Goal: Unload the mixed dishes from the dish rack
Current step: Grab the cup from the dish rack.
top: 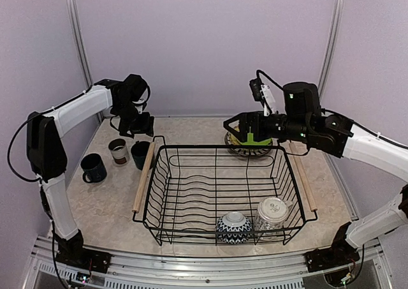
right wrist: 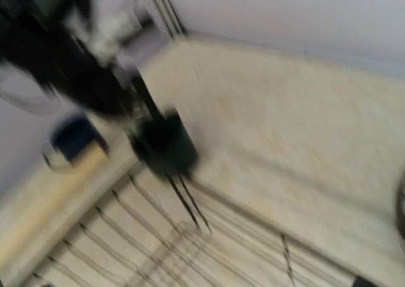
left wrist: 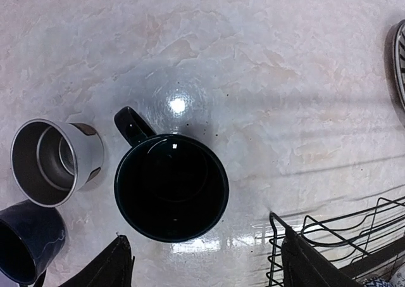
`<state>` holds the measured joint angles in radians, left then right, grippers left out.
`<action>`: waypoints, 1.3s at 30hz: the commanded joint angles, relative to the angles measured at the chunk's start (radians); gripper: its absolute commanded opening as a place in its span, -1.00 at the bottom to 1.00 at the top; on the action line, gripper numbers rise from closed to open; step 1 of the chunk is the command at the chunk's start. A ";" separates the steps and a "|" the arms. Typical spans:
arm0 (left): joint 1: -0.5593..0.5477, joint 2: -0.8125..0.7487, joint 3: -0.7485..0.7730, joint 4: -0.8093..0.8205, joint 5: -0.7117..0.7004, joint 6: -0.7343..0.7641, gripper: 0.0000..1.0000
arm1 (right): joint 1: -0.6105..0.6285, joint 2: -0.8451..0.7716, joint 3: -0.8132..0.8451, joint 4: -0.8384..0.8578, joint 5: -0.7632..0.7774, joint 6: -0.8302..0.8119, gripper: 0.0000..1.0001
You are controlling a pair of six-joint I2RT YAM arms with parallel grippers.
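Nearing the end: leaving only a blue-white patterned bowl (top: 233, 228) and a white patterned cup (top: 273, 212) inside the black wire dish rack (top: 191, 147) at 6 o'clock, hovering spread left jaws over a dark glossy mug (left wrist: 171, 187) on the tabletop (top: 102, 206), failing to tell the right jaws' state by the lime-green plate (top: 256, 138) at 12.

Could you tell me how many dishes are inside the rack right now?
2. A patterned bowl sits at the near edge of the rack, and a white cup is just to its right, by the near right corner. None seems hidden.
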<state>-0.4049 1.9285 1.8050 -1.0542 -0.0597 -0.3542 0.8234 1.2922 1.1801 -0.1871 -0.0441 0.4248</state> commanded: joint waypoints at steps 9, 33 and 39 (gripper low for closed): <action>0.031 -0.256 -0.139 0.184 0.053 -0.012 0.65 | 0.030 -0.014 0.138 -0.818 -0.088 -0.134 1.00; 0.029 -0.672 -0.461 0.597 0.171 -0.001 0.98 | 0.192 0.167 0.124 -1.110 0.009 -0.065 0.99; 0.028 -0.666 -0.460 0.596 0.176 -0.006 0.98 | 0.222 0.189 0.110 -1.099 -0.001 -0.074 0.99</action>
<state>-0.3756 1.2549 1.3521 -0.4747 0.1001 -0.3588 1.0245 1.4616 1.2957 -1.2690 -0.0456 0.3557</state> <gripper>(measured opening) 0.989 0.997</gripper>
